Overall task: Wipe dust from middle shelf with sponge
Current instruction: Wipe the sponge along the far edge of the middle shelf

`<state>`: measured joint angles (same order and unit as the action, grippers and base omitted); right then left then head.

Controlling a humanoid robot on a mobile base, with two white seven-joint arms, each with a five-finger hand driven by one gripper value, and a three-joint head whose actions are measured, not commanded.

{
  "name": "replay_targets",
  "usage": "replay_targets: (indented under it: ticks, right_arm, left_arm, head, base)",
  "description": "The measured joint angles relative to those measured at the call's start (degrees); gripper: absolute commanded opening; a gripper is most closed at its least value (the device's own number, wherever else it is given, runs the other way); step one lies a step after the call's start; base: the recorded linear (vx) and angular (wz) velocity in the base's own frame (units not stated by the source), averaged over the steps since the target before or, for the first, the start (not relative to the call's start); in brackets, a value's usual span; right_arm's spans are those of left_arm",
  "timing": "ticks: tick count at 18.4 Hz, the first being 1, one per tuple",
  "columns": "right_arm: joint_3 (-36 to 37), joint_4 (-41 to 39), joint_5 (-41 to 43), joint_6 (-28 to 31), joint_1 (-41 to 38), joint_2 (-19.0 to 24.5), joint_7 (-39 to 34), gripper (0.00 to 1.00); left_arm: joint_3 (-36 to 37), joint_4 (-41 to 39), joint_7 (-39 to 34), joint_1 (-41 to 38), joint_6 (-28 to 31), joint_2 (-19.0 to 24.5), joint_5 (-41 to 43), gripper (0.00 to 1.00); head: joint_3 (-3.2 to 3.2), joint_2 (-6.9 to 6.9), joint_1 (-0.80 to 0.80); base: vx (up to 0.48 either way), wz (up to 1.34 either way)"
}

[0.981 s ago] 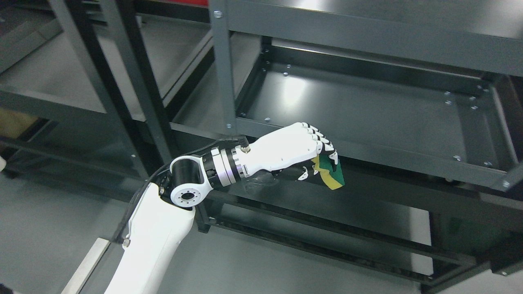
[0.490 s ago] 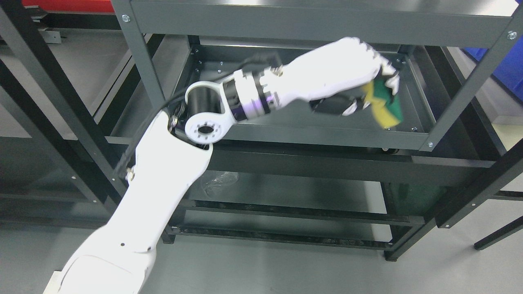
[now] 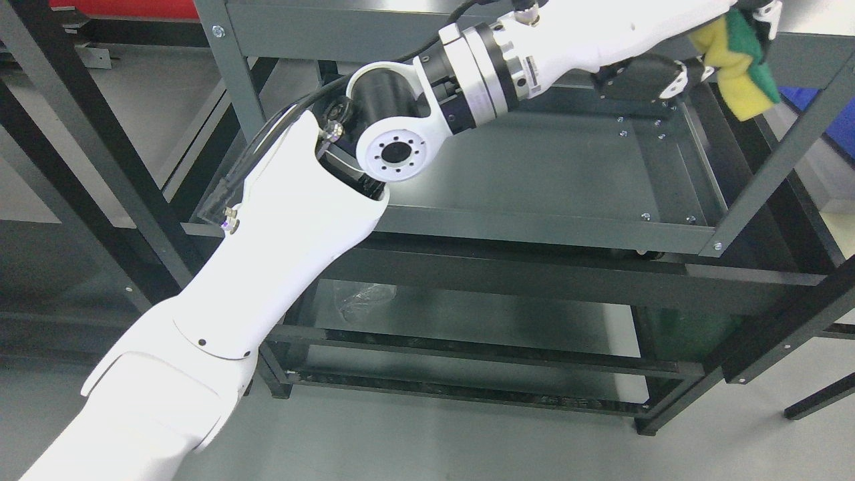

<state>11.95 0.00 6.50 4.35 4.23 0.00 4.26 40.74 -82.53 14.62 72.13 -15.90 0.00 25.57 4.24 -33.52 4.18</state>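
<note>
My left arm rises from the lower left and reaches to the top right corner of the picture. There my left hand point(image 3: 701, 47) is shut on a yellow and green sponge point(image 3: 738, 63), partly cut off by the top edge. The sponge hangs in front of the top shelf's front rail point(image 3: 334, 30), near the right front post point(image 3: 781, 157). The grey middle shelf point(image 3: 548, 167) lies below and behind the hand, and the sponge does not touch it. My right arm is out of sight.
A lower shelf point(image 3: 467, 314) holds a clear scrap of plastic point(image 3: 361, 297). Another dark rack point(image 3: 100, 174) stands at the left. A blue bin point(image 3: 831, 113) shows at the right edge. Grey floor lies below.
The camera has shifted a good deal across the frames. My left arm has risen and stretched to the right, carrying the sponge from below the middle shelf's front rail up to the top shelf's rail.
</note>
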Motion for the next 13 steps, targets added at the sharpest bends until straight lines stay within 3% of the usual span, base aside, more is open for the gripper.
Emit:
replay_targets:
  ticks: [5,9,13]
  right_arm:
    - [0.0,0.0,0.0,0.0,0.0,0.0,0.0,1.00]
    - [0.0,0.0,0.0,0.0,0.0,0.0,0.0,1.00]
    - [0.0,0.0,0.0,0.0,0.0,0.0,0.0,1.00]
  left_arm:
    - [4.2,2.9,-1.8,1.4,0.4,0.0,0.1,0.02]
    - [3.2,4.7,-1.3,0.1,-1.5,0.0,0.2,0.00]
    - [-1.3,4.8,7.7,-3.5,-5.5,0.0,0.2,0.00]
  head:
    - [0.00,0.00,0.00]
    - [0.00,0.00,0.00]
    - [0.00,0.00,0.00]
  base:
    - [-0.004,-0.02]
    - [0.000,0.00]
    - [0.000,0.00]
